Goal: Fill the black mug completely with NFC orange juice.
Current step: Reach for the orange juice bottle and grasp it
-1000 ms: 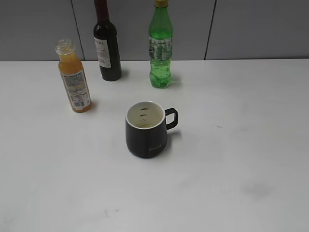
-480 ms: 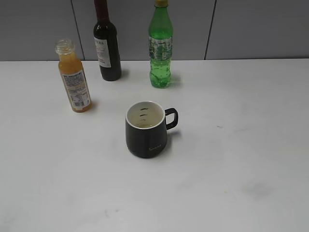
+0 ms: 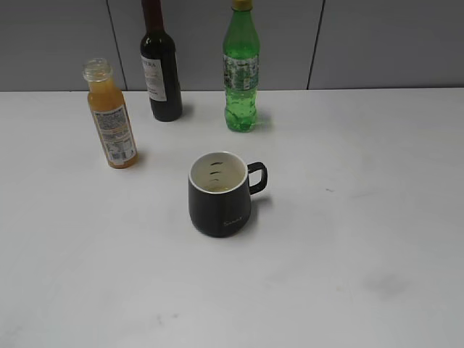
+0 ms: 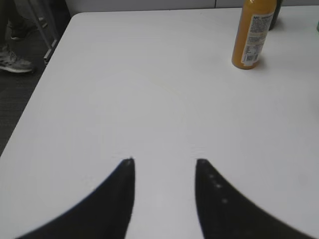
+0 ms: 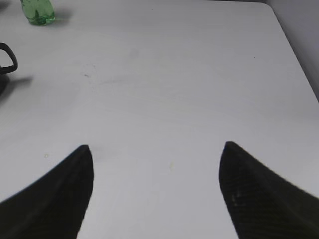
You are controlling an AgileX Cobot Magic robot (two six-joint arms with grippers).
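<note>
The black mug [image 3: 220,196] stands upright mid-table, white inside, handle to the right, gold script on its front; a little pale liquid shows at its bottom. The NFC orange juice bottle [image 3: 111,116] stands upright at the back left, clear-capped, nearly full of orange liquid. It also shows at the top right of the left wrist view [image 4: 253,32]. My left gripper [image 4: 165,161] is open and empty over bare table, well short of the bottle. My right gripper [image 5: 157,147] is wide open and empty; only the mug's handle [image 5: 7,57] shows at that view's left edge. Neither gripper shows in the exterior view.
A dark wine bottle [image 3: 161,61] and a green plastic bottle [image 3: 241,69] stand at the back, behind the mug. The table's left edge [image 4: 42,74] drops to a dark floor. Its right edge [image 5: 294,45] shows in the right wrist view.
</note>
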